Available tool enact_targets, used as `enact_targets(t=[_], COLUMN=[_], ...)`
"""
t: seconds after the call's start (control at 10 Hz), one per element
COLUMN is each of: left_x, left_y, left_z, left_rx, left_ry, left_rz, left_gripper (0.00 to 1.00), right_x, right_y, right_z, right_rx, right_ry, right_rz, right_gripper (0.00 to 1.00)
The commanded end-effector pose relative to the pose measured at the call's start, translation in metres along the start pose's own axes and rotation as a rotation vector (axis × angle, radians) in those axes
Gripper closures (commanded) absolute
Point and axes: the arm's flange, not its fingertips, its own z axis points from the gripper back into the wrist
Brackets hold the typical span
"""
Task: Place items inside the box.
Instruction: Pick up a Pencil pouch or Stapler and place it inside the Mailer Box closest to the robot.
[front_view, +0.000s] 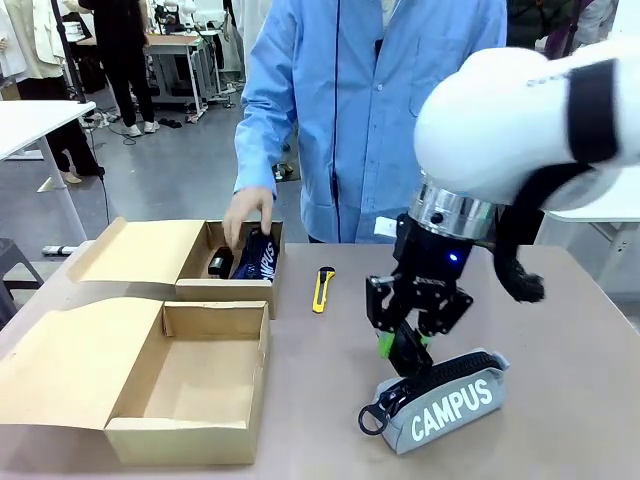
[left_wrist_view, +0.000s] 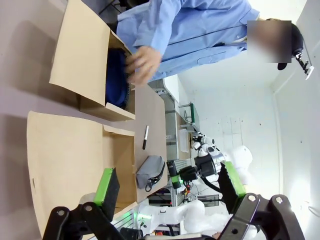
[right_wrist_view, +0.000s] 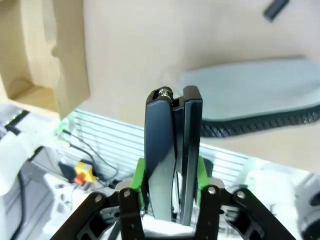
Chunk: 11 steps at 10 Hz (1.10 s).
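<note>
Pointing downward — clamped black stapler (right_wrist_view: 172, 140).

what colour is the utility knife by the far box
The slim utility knife is yellow, clearest in the front view.

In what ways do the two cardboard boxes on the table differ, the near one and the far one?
The near box is empty; the far box holds a navy pouch and a small black thing. A person's hand reaches into the far box; nothing touches the near box. Both are brown cardboard with the lid folded open toward the robot's left.
</note>
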Motion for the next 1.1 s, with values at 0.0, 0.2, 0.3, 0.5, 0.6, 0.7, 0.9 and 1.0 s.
enact_targets(t=[0.0, 0.2, 0.3, 0.5, 0.6, 0.7, 0.9, 1.0], left_x=[-0.001, -0.001, -0.001, -0.001, -0.001, -0.001, -0.001, -0.001], left_y=[-0.001, -0.001, -0.001, -0.001, -0.001, -0.001, -0.001, -0.001], left_z=[-0.001, -0.001, -0.001, -0.001, -0.001, -0.001, -0.001, -0.001], left_rx=[-0.021, -0.021, -0.021, -0.021, -0.021, -0.021, -0.021, -0.021], left_ry=[-0.006, -0.006, -0.006, -0.006, -0.006, -0.006, -0.006, -0.006], left_rz=[-0.019, -0.019, -0.019, -0.019, -0.019, -0.019, -0.019, -0.019], left_gripper=[0.00, 0.00, 0.00, 0.00, 0.00, 0.00, 0.00, 0.00], right_x=[0.024, -0.005, 0.001, -0.004, -0.002, 0.012, 0.039, 0.050], right_y=[0.001, -0.001, 0.026, 0.105, 0.142, 0.181, 0.237, 0.256], right_z=[-0.001, 0.001, 0.000, -0.004, -0.013, -0.025, -0.056, -0.068], right_rx=[0.024, -0.004, -0.001, 0.051, 0.060, 0.101, 0.149, 0.169], right_ry=[0.013, -0.005, -0.067, -0.081, -0.092, -0.138, -0.209, -0.224], right_rz=[-0.005, 0.002, -0.113, -0.138, -0.142, -0.160, -0.122, -0.097], right_gripper=[1.00, 0.58, 0.58, 0.58, 0.58, 0.58, 0.58, 0.58])
